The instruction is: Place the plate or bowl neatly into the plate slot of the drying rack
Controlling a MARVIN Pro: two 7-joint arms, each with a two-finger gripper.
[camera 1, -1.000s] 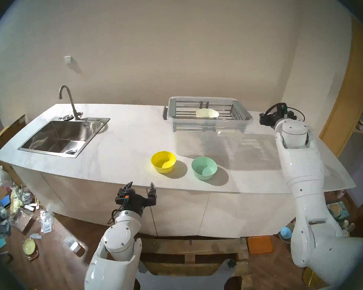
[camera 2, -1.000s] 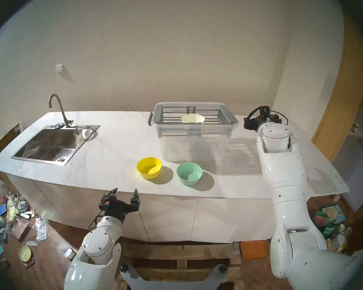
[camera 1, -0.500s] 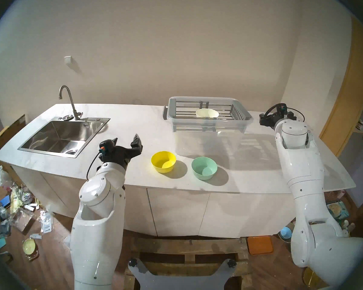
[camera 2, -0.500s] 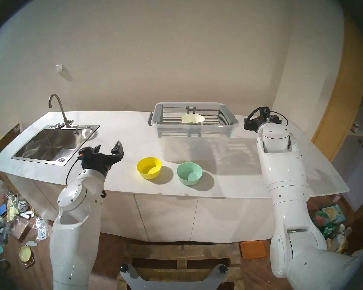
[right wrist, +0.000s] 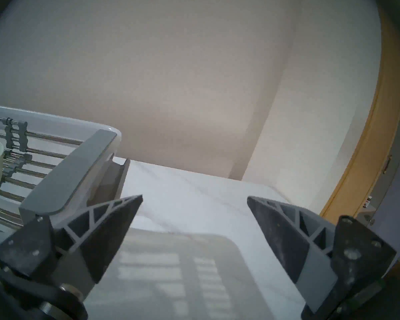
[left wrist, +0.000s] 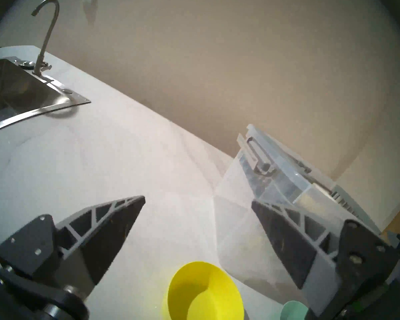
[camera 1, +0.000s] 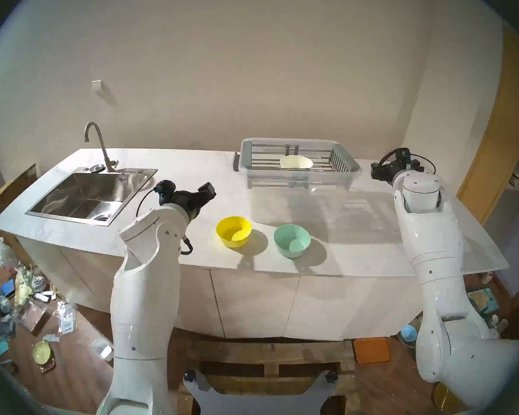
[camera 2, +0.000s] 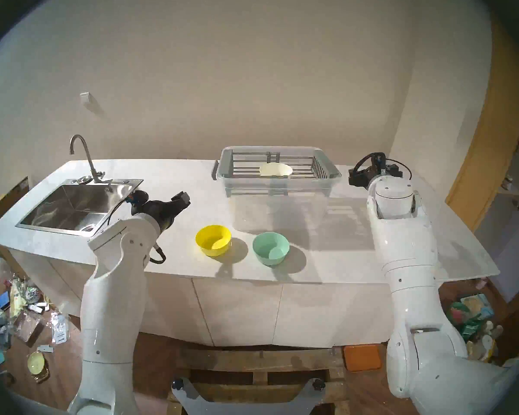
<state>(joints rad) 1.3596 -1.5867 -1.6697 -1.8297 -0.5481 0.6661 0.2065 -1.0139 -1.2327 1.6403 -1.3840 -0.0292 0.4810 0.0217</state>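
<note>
We see a yellow bowl (camera 1: 233, 231) and a green bowl (camera 1: 292, 240) upright on the counter (camera 1: 177, 225), well short of the rack (camera 1: 300, 161), where a cream bowl (camera 1: 296, 162) sits on the rods (camera 1: 264, 163). Our left gripper (left wrist: 198, 201) and right gripper (right wrist: 194, 200) are spread, empty.

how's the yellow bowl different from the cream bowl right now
The yellow bowl stands on the counter near its front edge; the cream bowl rests on the rods of the plate slot in the drying rack, farther back. The yellow bowl is bright yellow, the cream bowl pale. The yellow bowl sits level, and so does the cream bowl. Both are empty and ungripped.
</note>
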